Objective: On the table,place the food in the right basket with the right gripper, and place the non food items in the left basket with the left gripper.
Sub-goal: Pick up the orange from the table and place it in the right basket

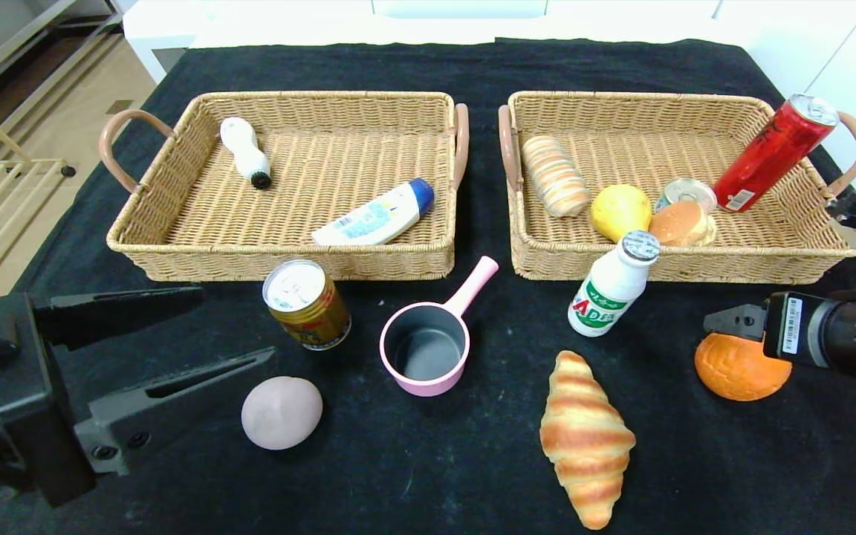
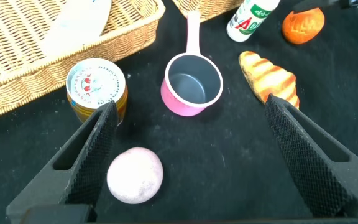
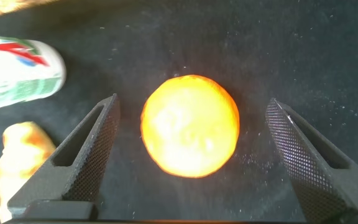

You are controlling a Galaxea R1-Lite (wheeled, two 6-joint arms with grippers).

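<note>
Two tools are open. Right tool (image 3: 191, 155) hangs over the orange bun (image 3: 190, 126), fingers either side, apart from it, on the bench (image 1: 428, 475) in front of the right basket (image 1: 770, 260). Left tool (image 2: 191, 162) hovers near the pink ball (image 2: 135, 175), before the left basket (image 1: 175, 256).

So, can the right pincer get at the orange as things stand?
Probably yes. The right pincer is open above the orange, one finger on each side, and nothing lies between; the milk bottle stands aside.
</note>
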